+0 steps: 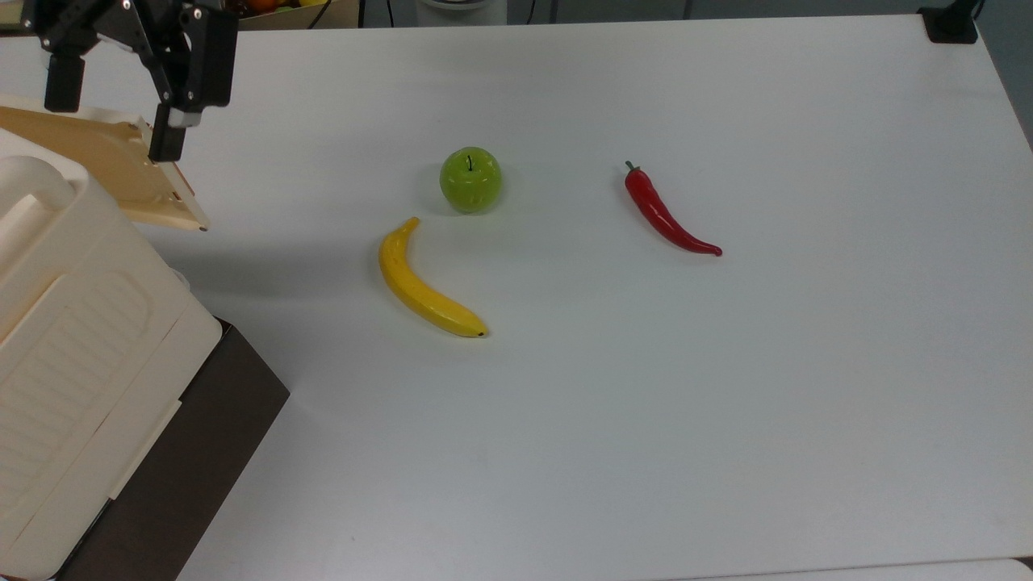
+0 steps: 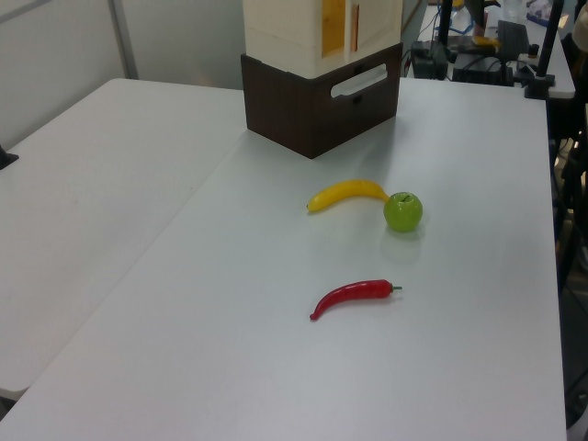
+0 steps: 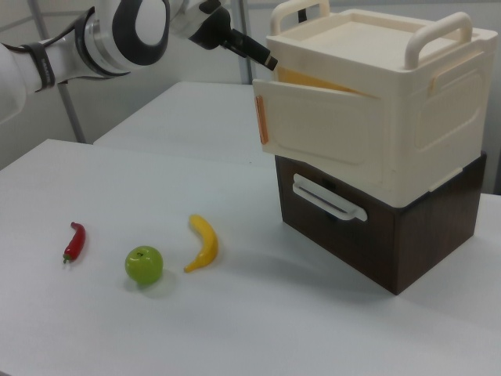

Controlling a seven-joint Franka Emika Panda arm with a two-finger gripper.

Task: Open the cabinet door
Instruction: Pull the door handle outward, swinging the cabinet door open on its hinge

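You see the end effector [image 1: 113,113] at the top view's upper left, its two fingers spread wide and holding nothing. One finger [image 1: 168,141] comes down at the free edge of the door [image 1: 121,173], right at the rim with the small slots, and looks to be touching it or just beside it; you cannot tell which. The other finger [image 1: 63,81] hangs over the far side of the door, apart from it.

The door stands partly open, swung out from the cream cabinet [image 1: 73,323], with its tan inner face turned up toward the top view. In the right view the door [image 3: 313,129] angles out from the cabinet's front, a gap showing behind its top edge, and the end effector [image 3: 262,59] reaches in at the door's upper corner. The cabinet sits on a dark brown base [image 3: 376,235] with a cream handle.

On the white surface [image 1: 726,403], well apart from the cabinet, lie a banana [image 1: 424,284], a green apple [image 1: 470,179] near it, and a red chilli [image 1: 666,214] farther from the cabinet
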